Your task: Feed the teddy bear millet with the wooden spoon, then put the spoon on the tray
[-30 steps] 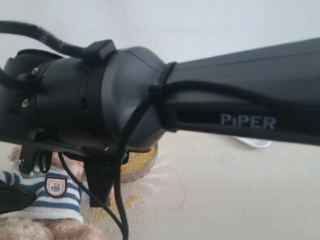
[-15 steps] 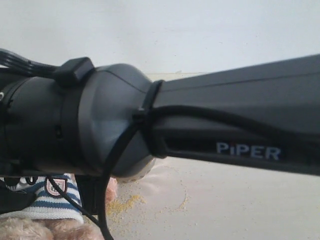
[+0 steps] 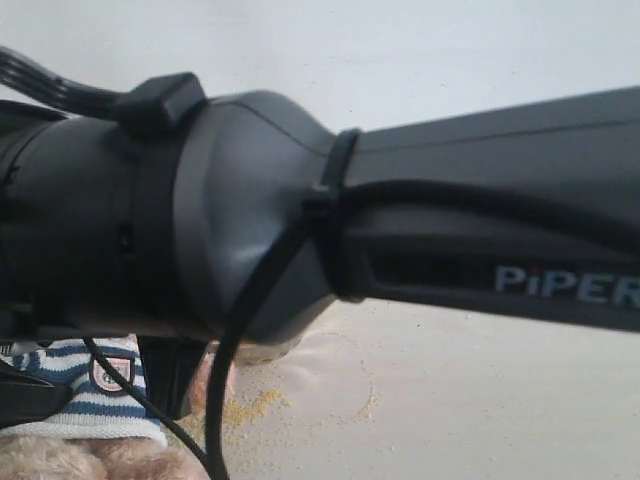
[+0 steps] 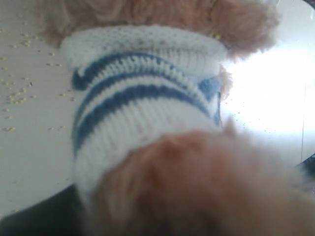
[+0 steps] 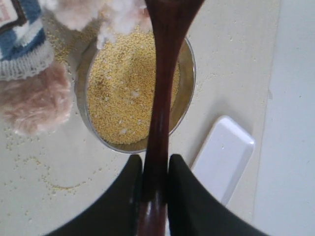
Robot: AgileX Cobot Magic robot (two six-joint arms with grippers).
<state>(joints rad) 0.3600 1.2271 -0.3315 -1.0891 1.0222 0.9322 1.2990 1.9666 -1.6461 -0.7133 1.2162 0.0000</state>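
Gripping the spoon [image 5: 161, 88] by its handle end, the right gripper [image 5: 155, 164] has both black fingers pressed against the wood. Under the shaft sits the steel bowl [image 5: 190, 73] heaped with millet [image 5: 120, 98]. Past the spoon's far end is the bear [image 5: 34, 98], its fur close to the tip. The tray [image 5: 224, 152] lies flat beside the fingers, apart from the bowl.

From the exterior view, the right arm [image 3: 400, 230] blocks nearly everything: only the bear's striped sweater [image 3: 95, 400] and loose grains [image 3: 245, 405] on the table [image 3: 480, 400] show below it.

The left wrist view is filled by sweater and fur. The left gripper is partly open, holding the bear.
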